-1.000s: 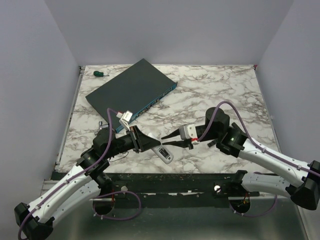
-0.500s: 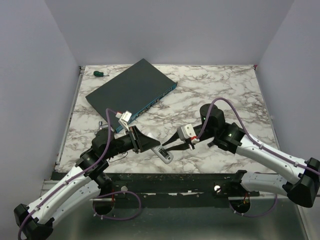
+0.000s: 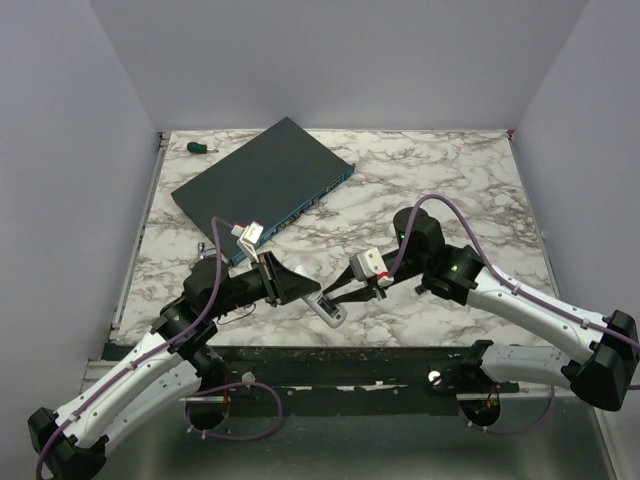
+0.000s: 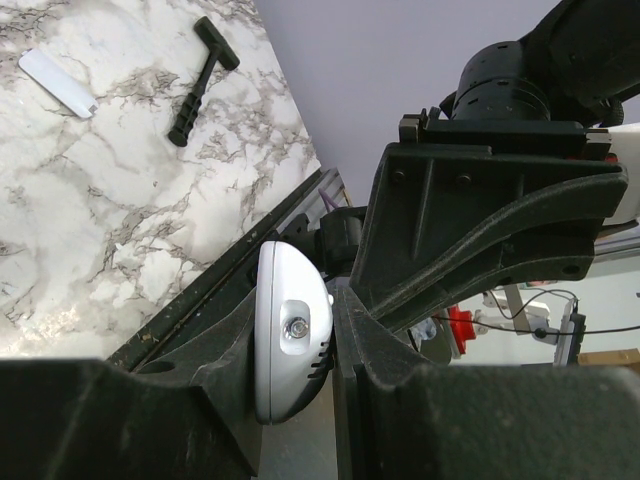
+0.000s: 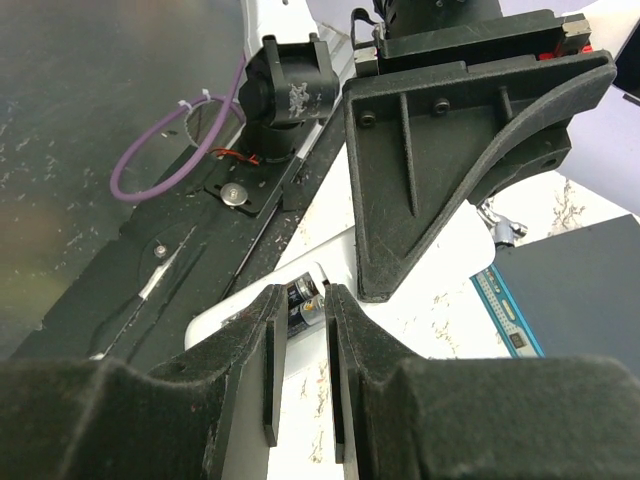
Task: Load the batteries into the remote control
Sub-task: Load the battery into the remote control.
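surface: marble table [image 3: 450, 180] | on it: dark box [image 3: 262, 175], green screwdriver [image 3: 201, 147]

Dark box [image 3: 262, 180] hogs 11 o'clock, left gripper [image 3: 311, 296] and right gripper [image 3: 329, 298] crowd the remote control [image 3: 331, 313] at 6; 2 o'clock's open.

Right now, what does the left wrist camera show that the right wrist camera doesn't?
Only the left wrist: a black tool and a small white strip lying on the marble table. Only the right wrist: a battery between the right jaws, a dark box, a purple cable. Both: the white remote and that table.
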`<state>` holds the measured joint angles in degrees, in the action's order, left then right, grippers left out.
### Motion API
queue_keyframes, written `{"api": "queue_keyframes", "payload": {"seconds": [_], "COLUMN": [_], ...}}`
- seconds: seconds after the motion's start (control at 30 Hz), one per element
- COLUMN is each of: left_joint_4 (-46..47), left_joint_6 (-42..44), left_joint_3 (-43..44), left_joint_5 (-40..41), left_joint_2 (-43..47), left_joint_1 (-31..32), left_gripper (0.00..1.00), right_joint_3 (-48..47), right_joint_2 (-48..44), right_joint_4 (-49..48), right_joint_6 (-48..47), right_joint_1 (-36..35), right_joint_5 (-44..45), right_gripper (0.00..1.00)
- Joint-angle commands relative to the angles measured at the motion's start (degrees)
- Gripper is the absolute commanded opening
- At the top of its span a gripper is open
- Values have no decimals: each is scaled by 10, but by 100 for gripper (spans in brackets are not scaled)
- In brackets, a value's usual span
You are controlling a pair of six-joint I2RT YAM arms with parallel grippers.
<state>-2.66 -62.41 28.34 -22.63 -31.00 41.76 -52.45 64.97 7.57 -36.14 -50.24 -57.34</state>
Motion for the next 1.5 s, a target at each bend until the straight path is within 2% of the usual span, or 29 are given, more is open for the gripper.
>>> {"api": "queue_keyframes", "payload": {"seconds": [0.0, 1.47], "left_joint_4": [17, 22], "left_joint_6": [-1, -3], "left_joint_3": [-4, -10], "left_joint_5": [-7, -6], "left_joint_2": [6, 6], "left_joint_1": [3, 3], "left_gripper": [0, 0], "right_joint_3": [-8, -13], "right_joint_2": [7, 20], "right_joint_4": [13, 8], "right_joint_6": [-10, -8], "right_joint_1": [2, 2], "right_joint_5": [-19, -50], "right_gripper": [29, 29]}}
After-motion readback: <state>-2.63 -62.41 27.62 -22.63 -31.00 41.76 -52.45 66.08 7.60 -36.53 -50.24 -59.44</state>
